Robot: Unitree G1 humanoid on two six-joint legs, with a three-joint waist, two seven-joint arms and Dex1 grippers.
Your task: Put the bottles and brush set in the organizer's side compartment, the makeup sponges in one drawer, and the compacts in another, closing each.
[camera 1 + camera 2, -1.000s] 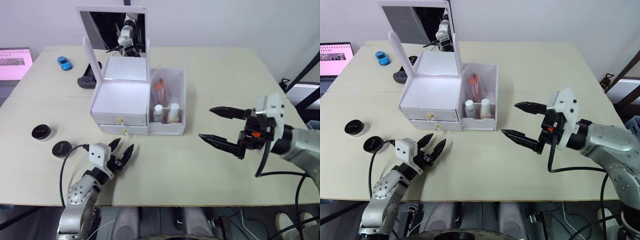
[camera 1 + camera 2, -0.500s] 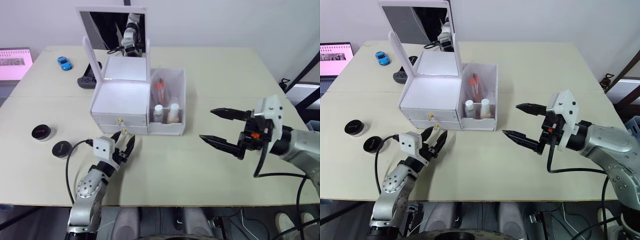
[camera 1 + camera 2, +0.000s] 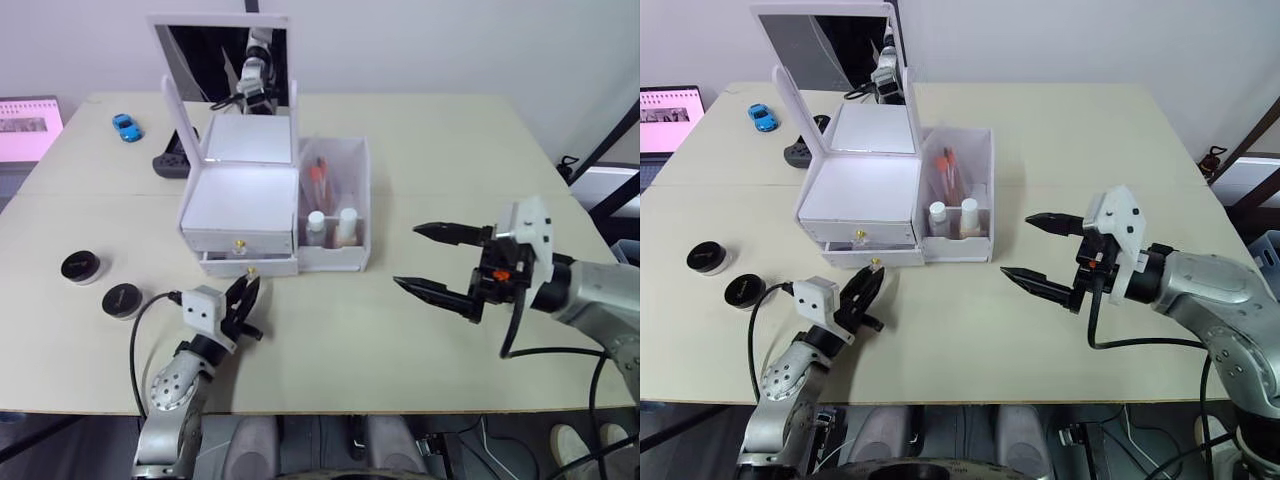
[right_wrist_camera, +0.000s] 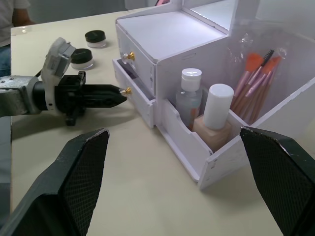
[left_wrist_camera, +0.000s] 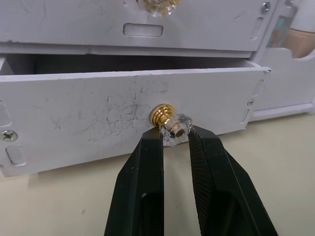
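Observation:
The white organizer (image 3: 240,200) stands mid-table with its mirror lid up. Its side compartment holds two bottles (image 3: 317,224) (image 3: 348,222) and the brush set (image 3: 320,178). My left gripper (image 3: 248,287) is shut on the lower drawer's clear-and-gold knob (image 5: 173,129), and the lower drawer (image 5: 123,118) is pulled out a little. The upper drawer (image 3: 240,240) is closed. Two black compacts (image 3: 80,266) (image 3: 122,299) lie on the table left of my left arm. My right gripper (image 3: 406,257) hovers open and empty to the right of the organizer. The makeup sponges are out of view.
Behind the organizer's left side lie a blue toy car (image 3: 127,126) and a black device (image 3: 172,160). A laptop (image 3: 28,125) sits off the table's left edge. Bare tabletop lies between the two grippers and right of the organizer.
My left gripper has moved up to the lower drawer, shut on its knob and drawn the drawer out a little. The right gripper has lowered slightly.

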